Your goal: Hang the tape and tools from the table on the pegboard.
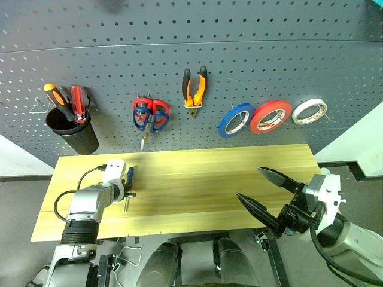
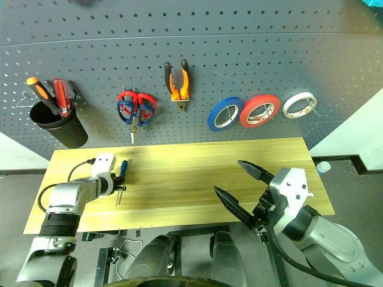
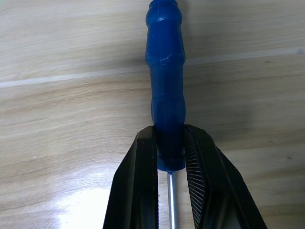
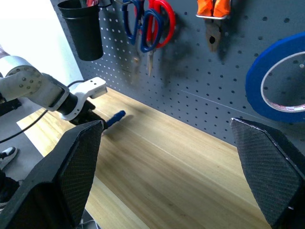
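Observation:
My left gripper [image 3: 170,131] is shut on the small blue-handled screwdriver [image 3: 165,71], clamping the handle where it meets the steel shaft, at the left end of the wooden table [image 1: 203,179]. Whether the screwdriver rests on the wood or hangs just above it I cannot tell. On the dark grey pegboard [image 1: 251,54] hang the red-orange tape [image 1: 270,116], the orange-and-black pliers [image 1: 194,88] and the dark-blue-handled scissors [image 1: 143,124]. My right gripper [image 1: 263,192] stands open and holds nothing, raised over the table's front right.
Red-handled scissors [image 1: 160,106] share the hook area with the blue ones. A blue roll [image 1: 234,119] and a white roll [image 1: 309,111] flank the red-orange tape. A black cup [image 1: 73,130] holding an orange and a red screwdriver hangs at the pegboard's left.

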`<state>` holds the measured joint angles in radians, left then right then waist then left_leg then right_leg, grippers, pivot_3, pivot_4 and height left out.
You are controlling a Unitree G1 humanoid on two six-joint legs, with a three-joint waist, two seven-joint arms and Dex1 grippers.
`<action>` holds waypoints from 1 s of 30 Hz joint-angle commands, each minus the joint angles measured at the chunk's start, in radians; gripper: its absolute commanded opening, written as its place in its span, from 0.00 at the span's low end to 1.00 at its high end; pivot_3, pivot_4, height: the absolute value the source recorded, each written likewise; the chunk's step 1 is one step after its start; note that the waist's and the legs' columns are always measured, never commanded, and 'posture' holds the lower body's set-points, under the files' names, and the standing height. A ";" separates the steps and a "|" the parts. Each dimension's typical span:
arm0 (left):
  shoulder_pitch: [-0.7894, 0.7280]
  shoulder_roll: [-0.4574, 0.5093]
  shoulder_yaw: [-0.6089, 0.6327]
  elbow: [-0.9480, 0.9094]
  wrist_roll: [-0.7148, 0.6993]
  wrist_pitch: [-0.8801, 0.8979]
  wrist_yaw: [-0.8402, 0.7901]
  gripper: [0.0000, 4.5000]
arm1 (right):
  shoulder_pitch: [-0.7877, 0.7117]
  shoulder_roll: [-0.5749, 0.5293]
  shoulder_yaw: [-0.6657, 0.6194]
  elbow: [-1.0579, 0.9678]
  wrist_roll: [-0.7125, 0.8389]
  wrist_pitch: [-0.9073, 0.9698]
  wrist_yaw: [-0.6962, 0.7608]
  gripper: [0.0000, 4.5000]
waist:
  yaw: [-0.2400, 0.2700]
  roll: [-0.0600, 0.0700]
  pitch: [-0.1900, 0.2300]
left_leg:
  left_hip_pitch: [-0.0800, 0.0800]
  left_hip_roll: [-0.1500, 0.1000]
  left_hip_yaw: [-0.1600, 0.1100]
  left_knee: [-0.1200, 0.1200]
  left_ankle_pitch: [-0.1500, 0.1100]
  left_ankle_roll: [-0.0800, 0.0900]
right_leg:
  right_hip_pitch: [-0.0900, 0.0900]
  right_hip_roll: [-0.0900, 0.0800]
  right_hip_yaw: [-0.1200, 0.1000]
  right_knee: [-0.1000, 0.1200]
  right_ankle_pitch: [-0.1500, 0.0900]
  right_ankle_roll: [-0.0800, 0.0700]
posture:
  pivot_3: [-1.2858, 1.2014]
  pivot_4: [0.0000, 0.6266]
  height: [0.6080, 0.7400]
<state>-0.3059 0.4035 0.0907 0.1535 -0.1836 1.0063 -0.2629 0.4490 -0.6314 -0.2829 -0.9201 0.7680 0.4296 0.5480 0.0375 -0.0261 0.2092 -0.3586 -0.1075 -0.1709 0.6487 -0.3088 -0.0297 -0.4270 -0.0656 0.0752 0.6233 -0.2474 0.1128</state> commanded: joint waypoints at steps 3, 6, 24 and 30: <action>0.061 0.030 -0.066 -0.141 0.026 -0.025 -0.022 0.09 | -0.005 -0.011 -0.023 -0.035 0.017 -0.012 0.009 1.00 | 0.000 0.000 0.001 | 0.000 0.000 0.000 -0.001 0.000 0.000 | 0.000 0.000 0.000 -0.001 0.000 0.000 | 0.51 0.35 1.00; 0.108 0.033 -0.103 -0.212 0.052 -0.049 -0.007 0.09 | -0.005 -0.011 -0.025 -0.037 0.018 -0.014 0.010 1.00 | 0.000 0.000 0.001 | 0.000 0.000 0.000 -0.001 0.000 0.000 | 0.000 0.000 0.000 -0.002 0.000 0.000 | 0.51 0.35 1.00; 0.161 0.016 -0.156 -0.279 0.144 -0.174 0.015 0.09 | 0.048 -0.038 0.170 -0.023 -0.130 0.017 0.021 1.00 | 0.000 0.002 0.005 | -0.001 0.001 0.000 -0.002 -0.001 0.001 | 0.000 0.000 -0.001 -0.005 0.000 0.000 | 0.51 0.34 1.00; 0.154 0.006 -0.156 -0.286 0.149 -0.181 0.016 0.09 | 0.004 -0.013 0.228 -0.005 -0.168 0.009 0.016 1.00 | 0.003 0.002 0.005 | -0.002 0.000 0.000 -0.001 0.000 0.000 | 0.000 0.000 -0.001 -0.005 0.000 0.000 | 0.51 0.33 1.00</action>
<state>-0.1441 0.4099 -0.0688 -0.1124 -0.0466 0.8402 -0.2513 0.4516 -0.6497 -0.0521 -0.9136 0.6010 0.4531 0.5600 0.0402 -0.0241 0.2146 -0.3611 -0.1070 -0.1711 0.6476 -0.3085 -0.0303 -0.4269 -0.0657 0.0743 0.6178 -0.2473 0.1129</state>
